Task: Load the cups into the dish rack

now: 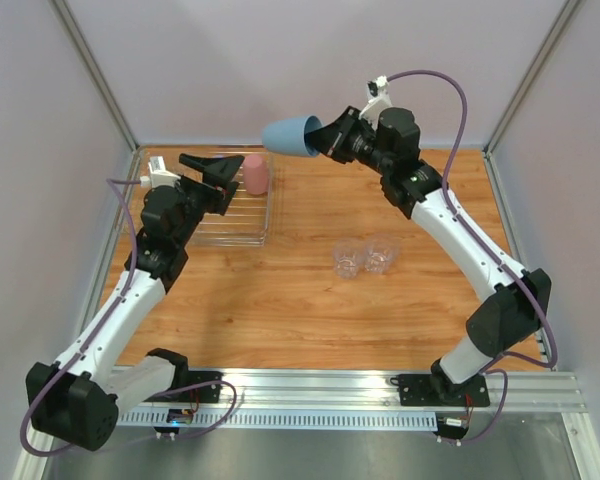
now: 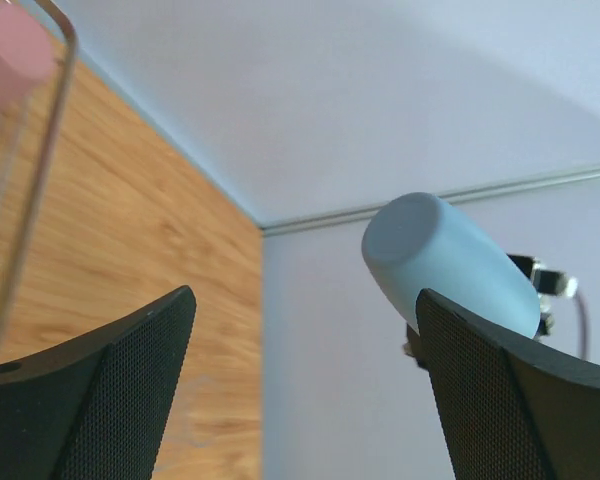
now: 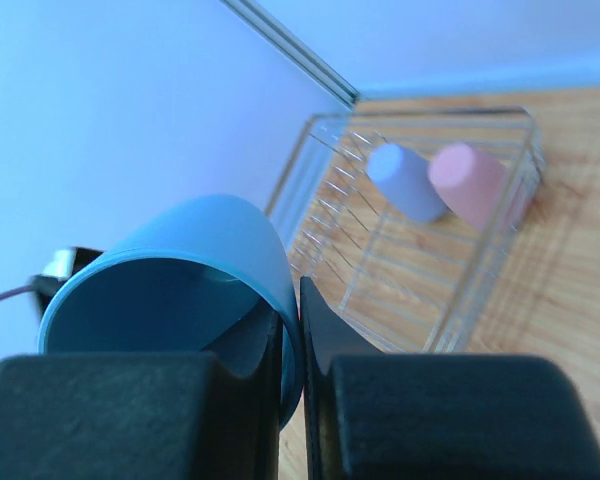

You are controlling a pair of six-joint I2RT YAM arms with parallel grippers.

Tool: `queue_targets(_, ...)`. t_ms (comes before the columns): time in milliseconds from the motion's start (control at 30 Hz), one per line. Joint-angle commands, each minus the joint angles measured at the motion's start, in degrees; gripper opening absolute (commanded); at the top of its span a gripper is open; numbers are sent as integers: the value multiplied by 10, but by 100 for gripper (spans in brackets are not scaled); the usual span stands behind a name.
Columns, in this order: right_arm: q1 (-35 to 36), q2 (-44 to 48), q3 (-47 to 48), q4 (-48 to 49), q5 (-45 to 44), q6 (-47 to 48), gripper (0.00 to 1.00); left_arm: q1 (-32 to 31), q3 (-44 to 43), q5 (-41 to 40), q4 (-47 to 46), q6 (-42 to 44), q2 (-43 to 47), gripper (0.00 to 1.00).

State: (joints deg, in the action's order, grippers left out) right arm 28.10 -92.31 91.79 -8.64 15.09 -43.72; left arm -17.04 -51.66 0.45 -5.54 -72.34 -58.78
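My right gripper (image 1: 320,140) is shut on the rim of the blue cup (image 1: 288,135), one finger inside and one outside, and holds it on its side in the air just right of the dish rack (image 1: 270,215). In the right wrist view the blue cup (image 3: 180,270) fills the left, my gripper (image 3: 298,300) pinches its wall, and the lavender cup (image 3: 405,180) and pink cup (image 3: 470,185) stand upside down in the rack (image 3: 460,300). My left gripper (image 1: 212,170) is open and empty over the rack, beside the pink cup (image 1: 256,174). Two clear tumblers (image 1: 348,260) (image 1: 380,253) stand mid-table.
In the left wrist view my open gripper (image 2: 305,300) faces the blue cup (image 2: 450,260), with the pink cup (image 2: 15,55) and the rack's rim (image 2: 40,170) at the upper left. Grey enclosure walls surround the wooden table (image 1: 280,300). The left arm hides the lavender cup from above.
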Motion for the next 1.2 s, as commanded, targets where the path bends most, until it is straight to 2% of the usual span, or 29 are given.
queue_targets(0, 4, 15, -7, 117, 37, -12, 0, 3, 28, 57, -164, -221, -27, 100)
queue_targets(67, 4, 9, -6, 128, 49, -21, 0, 3, 31, 61, -233, -265, -41, 100)
queue_targets(133, 8, 6, -13, 162, 69, -45, 0, 3, 14, 50, -274, -272, -57, 100)
queue_targets(500, 26, -26, -5, 177, 34, -64, 1, -49, -21, 16, -364, -335, -121, 100)
queue_targets(633, 40, -39, 12, 156, 13, -43, 0, -72, -37, -34, -357, -324, -122, 100)
queue_targets(867, 64, -37, -4, 163, -16, 1, 0, -78, -74, -125, -292, -301, -130, 100)
queue_targets(1033, 68, -49, 1, 163, -9, -7, 0, -78, -106, -124, -286, -294, -162, 99)
queue_targets(1133, 70, -51, 5, 156, -5, -7, 0, -78, -100, -138, -314, -296, -176, 88)
queue_targets(1167, 70, -47, -3, 156, -12, -8, 0, -78, -98, -143, -318, -294, -180, 80)
